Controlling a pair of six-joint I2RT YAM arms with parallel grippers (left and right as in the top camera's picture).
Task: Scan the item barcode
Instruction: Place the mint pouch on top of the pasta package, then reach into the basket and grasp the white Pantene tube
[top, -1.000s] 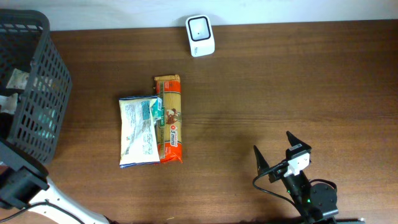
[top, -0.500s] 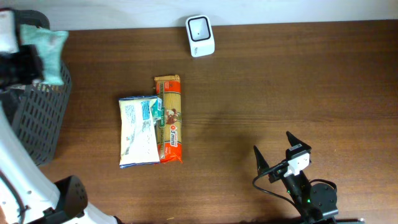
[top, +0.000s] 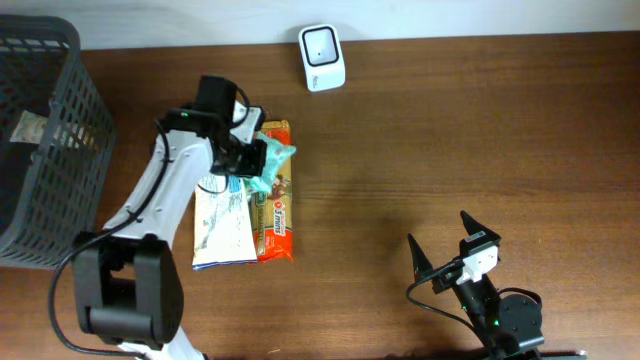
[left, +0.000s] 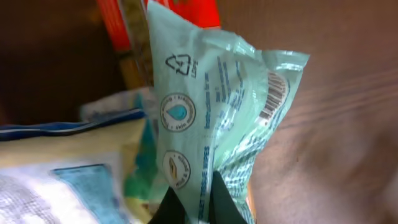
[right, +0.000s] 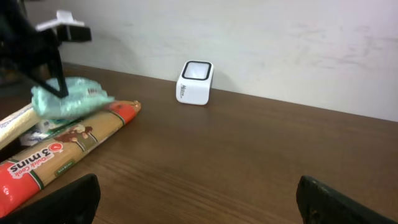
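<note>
A mint-green pouch (top: 272, 165) hangs just above the table, and my left gripper (top: 250, 160) is shut on its lower edge. In the left wrist view the pouch (left: 217, 112) takes up the middle of the frame, its barcode (left: 273, 99) on the right flap, with my left gripper (left: 194, 196) pinching the seam. The white scanner (top: 322, 57) stands at the back edge, some way behind the pouch. The right wrist view shows the scanner (right: 195, 82) and the pouch (right: 71, 96) at left. My right gripper (top: 445, 250) rests open near the front right, with nothing between its fingers.
An orange pasta packet (top: 275, 215) and a white-and-blue bag (top: 222, 225) lie side by side under and in front of the pouch. A dark mesh basket (top: 50, 140) with a packet (top: 30, 127) inside stands at the far left.
My left arm has swung from over the basket to the middle of the table, carrying the green pouch to above the pasta packet. The right arm has not moved.
</note>
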